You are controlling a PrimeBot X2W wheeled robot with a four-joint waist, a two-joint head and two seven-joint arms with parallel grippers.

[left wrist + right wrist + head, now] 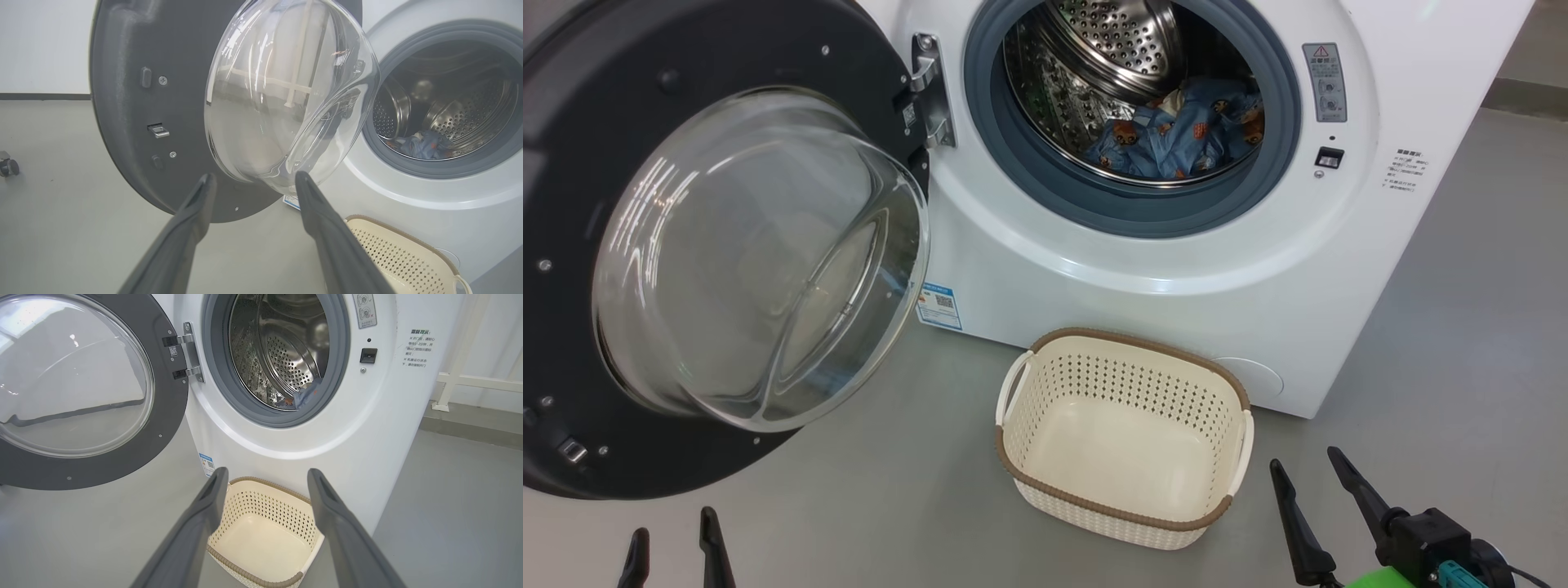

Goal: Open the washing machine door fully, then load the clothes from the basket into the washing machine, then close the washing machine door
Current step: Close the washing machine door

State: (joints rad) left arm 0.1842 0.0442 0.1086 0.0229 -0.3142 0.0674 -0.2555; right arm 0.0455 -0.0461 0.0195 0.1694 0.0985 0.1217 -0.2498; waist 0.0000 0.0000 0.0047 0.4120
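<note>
The white washing machine stands with its door swung wide open to the left, glass bowl bulging toward me. Blue printed clothes lie inside the steel drum, also seen as clothes and clothes. The cream basket sits on the floor before the machine, nothing in it. My left gripper is open at the lower left, below the door; in its wrist view the left gripper points at the glass bowl. My right gripper is open, right of the basket; the right gripper frames the basket.
Grey floor spreads around the basket and under the door. A caster wheel stands at the far left of the left wrist view. A white rail runs along the wall to the machine's right.
</note>
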